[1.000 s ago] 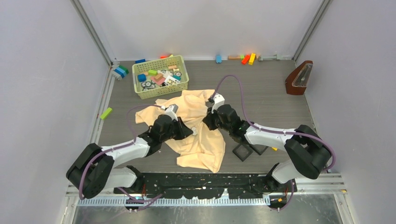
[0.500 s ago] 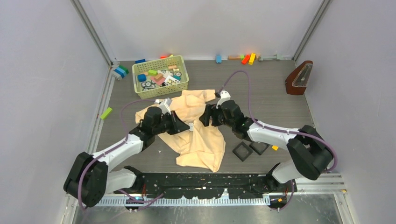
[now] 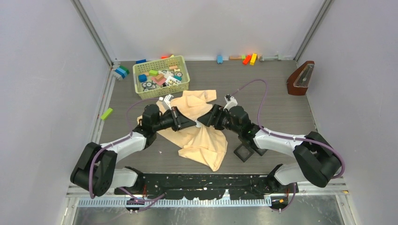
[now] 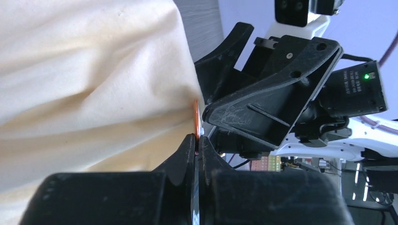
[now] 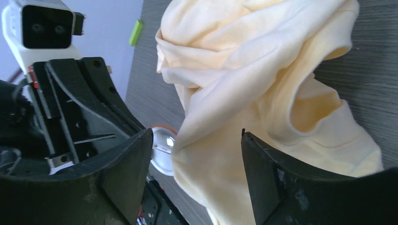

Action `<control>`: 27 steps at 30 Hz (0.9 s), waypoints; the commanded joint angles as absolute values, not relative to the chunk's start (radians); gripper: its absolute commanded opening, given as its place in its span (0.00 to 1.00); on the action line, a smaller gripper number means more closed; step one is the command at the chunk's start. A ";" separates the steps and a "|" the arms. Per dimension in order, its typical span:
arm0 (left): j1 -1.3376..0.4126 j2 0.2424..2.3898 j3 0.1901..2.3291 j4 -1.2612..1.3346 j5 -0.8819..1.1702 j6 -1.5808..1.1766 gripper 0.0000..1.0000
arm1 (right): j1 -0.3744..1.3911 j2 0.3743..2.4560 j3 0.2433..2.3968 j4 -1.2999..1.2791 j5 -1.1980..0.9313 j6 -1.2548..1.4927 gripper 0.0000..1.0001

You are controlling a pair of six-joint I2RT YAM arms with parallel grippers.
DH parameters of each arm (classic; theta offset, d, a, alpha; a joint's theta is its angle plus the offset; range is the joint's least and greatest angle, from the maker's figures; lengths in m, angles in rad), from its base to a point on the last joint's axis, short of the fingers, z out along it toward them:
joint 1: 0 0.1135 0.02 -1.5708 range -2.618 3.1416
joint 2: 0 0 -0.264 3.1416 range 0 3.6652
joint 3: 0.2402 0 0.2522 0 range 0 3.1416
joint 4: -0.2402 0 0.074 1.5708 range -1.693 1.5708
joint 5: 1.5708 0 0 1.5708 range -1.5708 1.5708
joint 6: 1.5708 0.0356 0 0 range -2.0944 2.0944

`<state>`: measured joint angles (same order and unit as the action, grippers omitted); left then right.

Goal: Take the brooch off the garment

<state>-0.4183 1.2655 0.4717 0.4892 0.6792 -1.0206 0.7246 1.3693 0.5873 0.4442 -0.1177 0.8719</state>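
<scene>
1. Both grippers had turned to point at each other since the earlier frames. The left gripper (image 3: 193, 123) and the right gripper (image 3: 203, 123) met tip to tip at the centre of the top view, above the garment (image 3: 202, 146).
2. At the centre of the left wrist view, the left gripper's fingers were pinched together on the thin edge of the brooch (image 4: 196, 116). It showed edge-on with an orange rim, pressed against a pale fold of the garment filling the left of the frame.
3. In the right wrist view, the right gripper's jaws stood wide apart with garment folds between them. The brooch's silvery face lay just beside the finger at lower left.
4. A green basket (image 3: 141, 89) of coloured blocks sat at upper left of the top view, and two black trays (image 3: 244, 153) lay right of the garment's lower hem.
</scene>
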 commanded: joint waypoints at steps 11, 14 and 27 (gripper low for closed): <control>-0.413 1.432 0.469 0.966 0.765 -1.273 0.00 | 0.727 1.367 0.544 0.681 -0.136 1.018 0.41; -0.413 1.441 0.466 0.969 0.756 -1.275 0.00 | 0.726 1.354 0.537 0.686 -0.128 1.023 0.41; -0.411 1.458 0.434 1.078 0.720 -1.348 0.00 | 0.728 1.264 0.494 0.606 0.031 1.043 0.28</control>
<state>-0.4156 1.4643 0.4339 0.9604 0.7296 -1.3300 0.7227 1.2972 0.4870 0.6197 -0.0299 1.0630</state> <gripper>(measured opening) 0.018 0.302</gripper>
